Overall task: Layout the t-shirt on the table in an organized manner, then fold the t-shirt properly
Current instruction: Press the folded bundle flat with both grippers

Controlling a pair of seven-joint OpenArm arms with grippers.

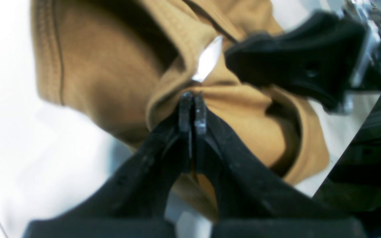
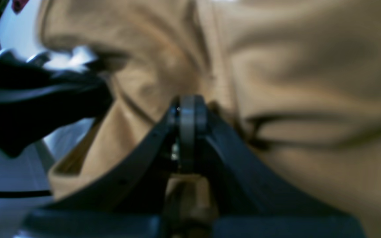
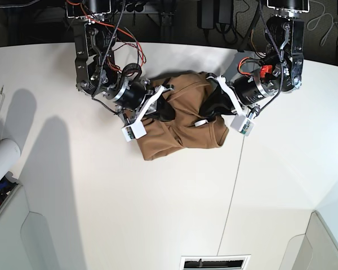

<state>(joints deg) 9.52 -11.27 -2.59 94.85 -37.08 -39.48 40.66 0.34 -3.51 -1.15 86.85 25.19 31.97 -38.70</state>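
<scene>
Both arms' jaws are pinched shut on the bunched t-shirt (image 3: 183, 121) lying on the table (image 3: 101, 214).

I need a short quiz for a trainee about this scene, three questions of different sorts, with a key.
1. True or false: the t-shirt lies flat and spread out on the table.
2. The left gripper is: A) open above the shirt, B) shut on the shirt, C) out of view.
3. Fill in: the right gripper is shut on the ____.

Key: 1 false, it is bunched between the arms; 2 B; 3 t-shirt.
</scene>
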